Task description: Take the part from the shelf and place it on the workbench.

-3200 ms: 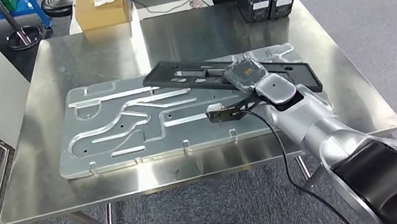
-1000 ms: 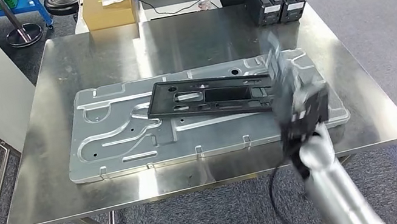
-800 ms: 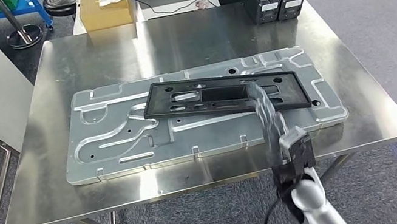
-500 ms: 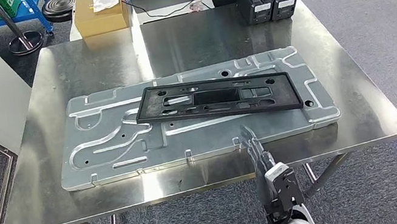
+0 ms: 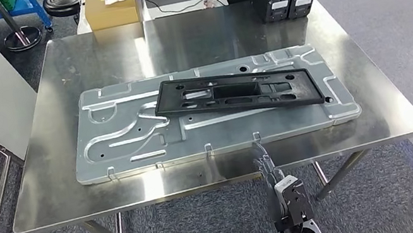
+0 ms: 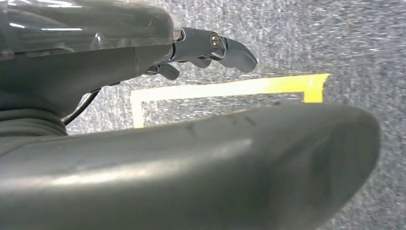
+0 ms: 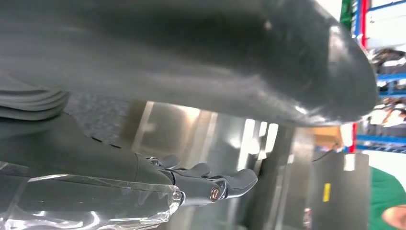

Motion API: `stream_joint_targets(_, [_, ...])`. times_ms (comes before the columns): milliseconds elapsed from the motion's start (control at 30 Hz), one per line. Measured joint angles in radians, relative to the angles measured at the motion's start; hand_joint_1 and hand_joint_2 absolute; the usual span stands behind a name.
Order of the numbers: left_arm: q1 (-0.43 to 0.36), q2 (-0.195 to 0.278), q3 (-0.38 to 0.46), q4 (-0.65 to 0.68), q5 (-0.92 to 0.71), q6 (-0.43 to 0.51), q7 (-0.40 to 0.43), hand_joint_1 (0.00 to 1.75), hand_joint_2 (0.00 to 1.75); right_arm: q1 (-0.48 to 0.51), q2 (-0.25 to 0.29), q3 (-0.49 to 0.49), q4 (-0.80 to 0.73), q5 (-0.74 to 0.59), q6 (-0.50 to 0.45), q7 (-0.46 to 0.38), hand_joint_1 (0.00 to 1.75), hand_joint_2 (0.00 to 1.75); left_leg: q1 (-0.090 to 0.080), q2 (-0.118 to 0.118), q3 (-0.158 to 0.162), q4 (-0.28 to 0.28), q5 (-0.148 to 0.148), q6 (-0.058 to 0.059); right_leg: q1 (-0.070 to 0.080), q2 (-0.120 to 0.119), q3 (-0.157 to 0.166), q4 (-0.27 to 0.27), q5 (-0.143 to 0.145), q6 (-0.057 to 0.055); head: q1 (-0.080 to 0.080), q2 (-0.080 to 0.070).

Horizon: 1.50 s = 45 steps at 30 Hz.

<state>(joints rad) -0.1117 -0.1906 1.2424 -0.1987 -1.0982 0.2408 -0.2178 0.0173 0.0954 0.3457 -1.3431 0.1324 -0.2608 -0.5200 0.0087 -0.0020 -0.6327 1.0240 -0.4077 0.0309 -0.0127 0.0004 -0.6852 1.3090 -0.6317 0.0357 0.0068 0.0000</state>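
Head view shows the black part (image 5: 238,92) flat on the grey plate (image 5: 132,144), middle of the desk (image 5: 377,118) — placing looks done. Right hand (image 5: 273,175) sits at six o'clock off the desk edge, fingers (image 7: 230,182) loosely extended, holding nothing. Left hand (image 6: 201,45) hangs empty over carpet — next, just retreat clear.

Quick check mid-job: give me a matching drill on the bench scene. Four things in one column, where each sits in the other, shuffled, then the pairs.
Things:
1. black part
2. metal plate
3. cardboard box
4. right hand

Places:
A. beyond the workbench's far edge
B. flat on the workbench
C. lying across the metal plate
D. at the workbench's near edge, holding nothing

Pairs: 1-C, 2-B, 3-A, 4-D
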Motion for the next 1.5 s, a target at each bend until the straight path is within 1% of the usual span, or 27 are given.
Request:
stream_joint_targets(33, [0.000, 0.001, 0.000, 0.000, 0.000, 0.000, 0.000, 0.00, 0.00, 0.000, 0.000, -0.003, 0.008, -0.002, -0.002, 0.000, 0.00, 0.00, -0.003, 0.000, -0.010, 0.000, 0.008, 0.000, 0.001, 0.000, 0.026, -0.024, 0.014, -0.004, 0.000, 0.000])
stream_joint_targets(133, [0.000, 0.003, 0.000, 0.000, -0.006, 0.001, 0.002, 0.00, 0.00, -0.003, 0.000, -0.013, 0.030, -0.005, -0.010, 0.001, 0.00, 0.00, -0.009, -0.002, -0.031, -0.001, 0.032, -0.005, 0.010, -0.001, 0.173, -0.232, 0.076, -0.028, -0.001, 0.000])
stream_joint_targets(200, [0.000, 0.004, 0.000, 0.000, -0.009, 0.001, 0.003, 0.00, 0.00, -0.005, 0.002, -0.022, 0.049, -0.008, -0.016, 0.000, 0.00, 0.00, -0.008, -0.002, -0.034, -0.007, 0.049, -0.014, 0.019, -0.002, 0.215, -0.308, 0.090, -0.039, 0.000, 0.000])
stream_joint_targets(300, [0.001, 0.006, 0.000, 0.000, -0.013, 0.002, 0.004, 0.00, 0.00, -0.005, 0.005, -0.036, 0.080, -0.016, -0.026, 0.000, 0.00, 0.00, -0.006, -0.002, -0.035, -0.018, 0.066, -0.033, 0.020, -0.003, 0.203, -0.325, 0.119, -0.051, 0.001, 0.000])
stream_joint_targets(333, [0.002, 0.007, 0.000, 0.000, -0.015, 0.003, 0.004, 0.00, 0.00, -0.005, 0.007, -0.040, 0.089, -0.019, -0.028, 0.000, 0.00, 0.00, -0.006, -0.002, -0.042, -0.005, 0.044, -0.038, 0.016, -0.005, 0.195, -0.330, 0.133, -0.058, 0.001, 0.000])
stream_joint_targets(433, [0.002, 0.012, 0.000, 0.000, -0.019, 0.003, 0.004, 0.00, 0.00, -0.002, 0.013, -0.050, 0.118, -0.028, -0.029, 0.000, 0.00, 0.00, -0.003, -0.002, -0.086, 0.150, -0.105, -0.049, 0.012, -0.007, 0.157, -0.336, 0.171, -0.068, -0.004, 0.000])
stream_joint_targets(467, [0.002, 0.013, 0.000, 0.000, -0.020, 0.003, 0.003, 0.00, 0.00, 0.000, 0.014, -0.053, 0.128, -0.032, -0.030, 0.000, 0.00, 0.00, -0.002, -0.002, -0.098, 0.217, -0.141, -0.052, 0.012, -0.008, 0.141, -0.335, 0.181, -0.067, -0.004, 0.000])
stream_joint_targets(500, [0.002, 0.014, 0.000, 0.000, -0.021, 0.003, 0.002, 0.00, 0.00, 0.001, 0.015, -0.056, 0.137, -0.036, -0.030, -0.001, 0.00, 0.00, -0.002, -0.002, -0.099, 0.266, -0.154, -0.054, 0.012, -0.009, 0.125, -0.333, 0.192, -0.065, -0.004, 0.000])
stream_joint_targets(533, [0.002, 0.016, 0.000, 0.000, -0.022, 0.003, 0.001, 0.00, 0.00, 0.002, 0.015, -0.059, 0.147, -0.041, -0.029, -0.001, 0.00, 0.00, -0.001, -0.002, -0.084, 0.284, -0.144, -0.056, 0.012, -0.010, 0.109, -0.330, 0.203, -0.063, -0.004, 0.000])
stream_joint_targets(567, [0.002, 0.018, 0.000, 0.000, -0.023, 0.003, 0.000, 0.00, 0.00, 0.002, 0.015, -0.063, 0.158, -0.046, -0.028, -0.001, 0.00, 0.00, 0.001, -0.002, -0.049, 0.260, -0.119, -0.057, 0.011, -0.010, 0.094, -0.325, 0.211, -0.060, -0.004, 0.000])
stream_joint_targets(633, [0.000, 0.021, -0.001, 0.000, -0.025, 0.004, -0.001, 0.00, 0.00, 0.001, 0.016, -0.072, 0.178, -0.055, -0.023, -0.002, 0.00, 0.00, 0.002, -0.009, 0.067, 0.124, -0.091, -0.054, 0.011, -0.006, 0.066, -0.310, 0.224, -0.051, -0.004, 0.000])
stream_joint_targets(667, [-0.002, 0.022, -0.001, 0.000, -0.027, 0.004, -0.001, 0.00, 0.00, -0.001, 0.017, -0.077, 0.187, -0.058, -0.022, -0.002, 0.00, 0.00, 0.001, -0.014, 0.120, 0.053, -0.098, -0.050, 0.012, -0.003, 0.056, -0.301, 0.229, -0.045, -0.004, 0.000])
stream_joint_targets(733, [-0.003, 0.023, -0.002, 0.000, -0.028, 0.004, -0.001, 0.00, 0.00, -0.007, 0.020, -0.087, 0.207, -0.065, -0.019, -0.003, 0.00, 0.00, -0.002, -0.019, 0.168, -0.023, -0.121, -0.041, 0.014, 0.003, 0.045, -0.290, 0.241, -0.035, -0.003, 0.000])
stream_joint_targets(800, [-0.004, 0.023, -0.002, 0.000, -0.029, 0.005, -0.001, 0.00, 0.00, -0.011, 0.023, -0.099, 0.230, -0.073, -0.014, -0.003, 0.00, 0.00, -0.002, -0.008, 0.159, -0.027, -0.114, -0.026, 0.012, 0.009, 0.042, -0.288, 0.249, -0.024, -0.003, 0.000])
stream_joint_targets(833, [-0.005, 0.024, -0.003, 0.000, -0.029, 0.006, -0.001, 0.00, 0.00, -0.012, 0.023, -0.107, 0.244, -0.077, -0.011, -0.003, 0.00, 0.00, -0.001, -0.002, 0.151, -0.028, -0.105, -0.017, 0.010, 0.010, 0.035, -0.276, 0.233, -0.018, -0.001, 0.000])
stream_joint_targets(900, [-0.006, 0.024, -0.003, 0.000, -0.031, 0.008, 0.000, 0.00, 0.00, -0.019, 0.024, -0.124, 0.275, -0.087, -0.004, -0.003, 0.00, 0.00, 0.002, 0.012, 0.129, -0.030, -0.084, -0.001, 0.005, 0.010, 0.008, -0.203, 0.154, -0.005, 0.002, 0.000])
stream_joint_targets(967, [-0.006, 0.025, -0.004, 0.000, -0.033, 0.008, 0.002, 0.00, 0.00, -0.032, 0.024, -0.145, 0.315, -0.096, 0.004, -0.007, 0.00, 0.00, 0.001, 0.024, 0.103, -0.029, -0.064, 0.003, 0.001, 0.007, -0.024, -0.082, 0.066, 0.005, 0.004, 0.000])
stream_joint_targets(1000, [-0.006, 0.026, -0.004, 0.000, -0.034, 0.009, 0.002, 0.00, 0.00, -0.038, 0.024, -0.157, 0.340, -0.101, 0.009, -0.011, 0.00, 0.00, 0.000, 0.030, 0.090, -0.027, -0.054, 0.003, 0.000, 0.005, -0.029, -0.034, 0.051, 0.008, 0.004, 0.000])
stream_joint_targets(1067, [-0.006, 0.026, -0.005, 0.000, -0.036, 0.011, 0.003, 0.00, 0.00, -0.046, 0.025, -0.181, 0.387, -0.111, 0.021, -0.019, 0.00, 0.00, -0.001, 0.043, 0.065, -0.024, -0.037, 0.000, -0.001, 0.001, 0.010, -0.035, 0.084, 0.008, 0.004, 0.000])
stream_joint_targets(1100, [-0.006, 0.026, -0.005, 0.000, -0.035, 0.013, 0.004, 0.00, 0.00, -0.051, 0.025, -0.192, 0.411, -0.116, 0.027, -0.024, 0.00, 0.00, -0.002, 0.049, 0.056, -0.023, -0.030, -0.002, -0.001, -0.006, 0.055, -0.087, 0.112, 0.004, 0.004, 0.000])
stream_joint_targets(1167, [-0.004, 0.026, -0.005, 0.000, -0.032, 0.018, 0.004, 0.00, 0.00, -0.066, 0.025, -0.212, 0.455, -0.123, 0.039, -0.034, 0.00, 0.00, -0.005, 0.062, 0.044, -0.020, -0.019, -0.009, 0.007, -0.034, 0.159, -0.235, 0.128, -0.008, 0.004, 0.000])
stream_joint_targets(1233, [-0.003, 0.027, -0.005, 0.000, -0.028, 0.023, 0.002, 0.00, 0.00, -0.084, 0.026, -0.229, 0.505, -0.128, 0.050, -0.049, 0.00, 0.00, -0.006, 0.078, 0.042, -0.020, -0.007, -0.019, 0.016, -0.050, 0.207, -0.320, 0.120, -0.022, 0.003, 0.000])
stream_joint_targets(1300, [-0.003, 0.027, -0.005, 0.000, -0.026, 0.026, -0.001, 0.00, 0.00, -0.097, 0.027, -0.247, 0.561, -0.129, 0.055, -0.065, 0.00, 0.00, -0.005, 0.089, 0.039, -0.023, 0.004, -0.031, 0.017, -0.039, 0.200, -0.332, 0.133, -0.035, 0.004, 0.000])
stream_joint_targets(1333, [-0.003, 0.027, -0.004, 0.000, -0.026, 0.026, -0.002, 0.00, 0.00, -0.103, 0.027, -0.255, 0.588, -0.130, 0.057, -0.071, 0.00, 0.00, -0.004, 0.081, 0.033, -0.017, -0.005, -0.038, 0.015, -0.033, 0.193, -0.336, 0.144, -0.042, 0.005, 0.000])
stream_joint_targets(1400, [0.000, 0.028, -0.004, 0.000, -0.026, 0.027, -0.005, 0.00, 0.00, -0.116, 0.027, -0.272, 0.637, -0.133, 0.062, -0.078, 0.00, 0.00, -0.002, 0.045, 0.009, 0.045, -0.075, -0.047, 0.009, -0.019, 0.170, -0.342, 0.169, -0.055, 0.004, 0.000])
stream_joint_targets(1467, [0.003, 0.030, -0.004, 0.000, -0.026, 0.027, -0.008, 0.00, 0.00, -0.131, 0.028, -0.290, 0.684, -0.138, 0.064, -0.083, 0.00, 0.00, -0.001, 0.016, -0.024, 0.173, -0.171, -0.051, 0.012, -0.002, 0.140, -0.340, 0.192, -0.062, 0.002, 0.000])
stream_joint_targets(1500, [0.004, 0.031, -0.004, 0.000, -0.027, 0.027, -0.008, 0.00, 0.00, -0.135, 0.028, -0.299, 0.707, -0.140, 0.063, -0.085, 0.00, 0.00, -0.001, 0.011, -0.034, 0.229, -0.195, -0.051, 0.013, 0.007, 0.124, -0.338, 0.203, -0.062, 0.002, 0.000])
